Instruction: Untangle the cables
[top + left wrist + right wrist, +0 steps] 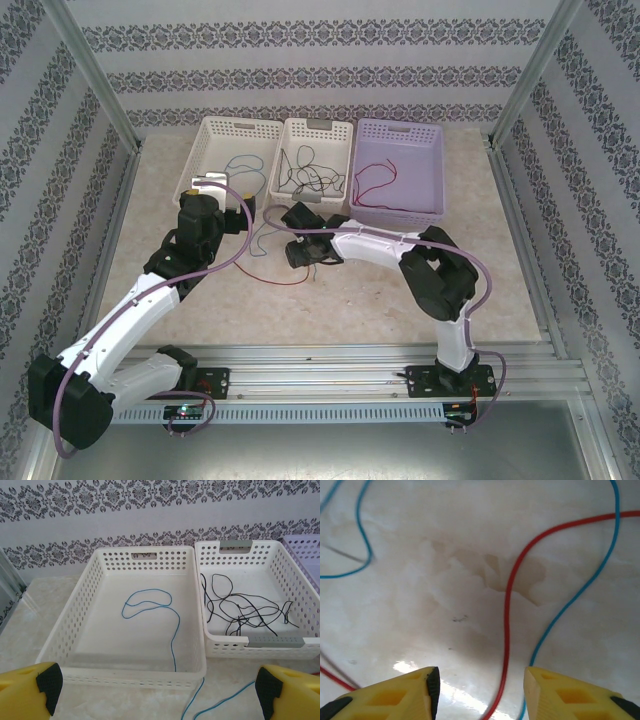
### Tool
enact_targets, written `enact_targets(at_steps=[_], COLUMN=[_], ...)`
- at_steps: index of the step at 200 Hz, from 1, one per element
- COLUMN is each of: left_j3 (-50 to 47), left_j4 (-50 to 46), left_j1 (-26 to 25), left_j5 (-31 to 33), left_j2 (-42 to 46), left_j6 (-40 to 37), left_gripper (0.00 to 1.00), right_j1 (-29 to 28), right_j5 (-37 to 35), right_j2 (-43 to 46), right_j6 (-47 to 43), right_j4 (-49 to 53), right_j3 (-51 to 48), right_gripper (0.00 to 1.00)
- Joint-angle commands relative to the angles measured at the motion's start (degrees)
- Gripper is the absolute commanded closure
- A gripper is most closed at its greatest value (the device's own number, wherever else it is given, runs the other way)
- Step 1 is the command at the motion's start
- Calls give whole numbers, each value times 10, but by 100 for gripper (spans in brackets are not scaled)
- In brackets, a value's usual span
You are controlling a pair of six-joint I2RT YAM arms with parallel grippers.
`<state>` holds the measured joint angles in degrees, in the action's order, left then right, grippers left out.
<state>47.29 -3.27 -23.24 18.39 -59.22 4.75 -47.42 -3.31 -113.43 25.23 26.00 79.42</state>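
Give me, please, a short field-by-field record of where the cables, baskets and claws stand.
left basket: blue cable, lying inside
middle basket: black cables, loosely tangled
lilac basket: red cable
table: second red cable and second blue cable, lying loose
left claw: open, empty, facing the baskets
right claw: open, over the table, second red cable running between its fingers

The left hand (pixel 157 692) reaches far, held level with jaws spread wide; the right hand (pixel 481 685) points straight down, jaws partly apart.
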Motion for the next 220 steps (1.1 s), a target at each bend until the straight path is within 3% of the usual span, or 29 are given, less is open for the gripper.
enact_targets(at_steps=[1,41,85,169,220], left_j3=[18,18,18,19,19], left_j4=[-6,-5,-6,-6,-6], left_j1=[-3,-3,-3,-3,-3], left_j5=[-1,1,1,2,2], left_j2=[-1,-1,-2,-1,0], left_j6=[2,1,0,0,-1], left_gripper=[0,0,0,0,0], right_j1=[-3,-3,-3,-4,-24], right_j5=[-35,-34,-25,-35,-72], right_j2=[-23,-56,-73,-52,-4], right_j6=[-10,-10,-6,-5,-18], right_j4=[24,29,30,40,76], right_j3=[22,34,41,35,40], right_gripper=[53,54,63,95,97])
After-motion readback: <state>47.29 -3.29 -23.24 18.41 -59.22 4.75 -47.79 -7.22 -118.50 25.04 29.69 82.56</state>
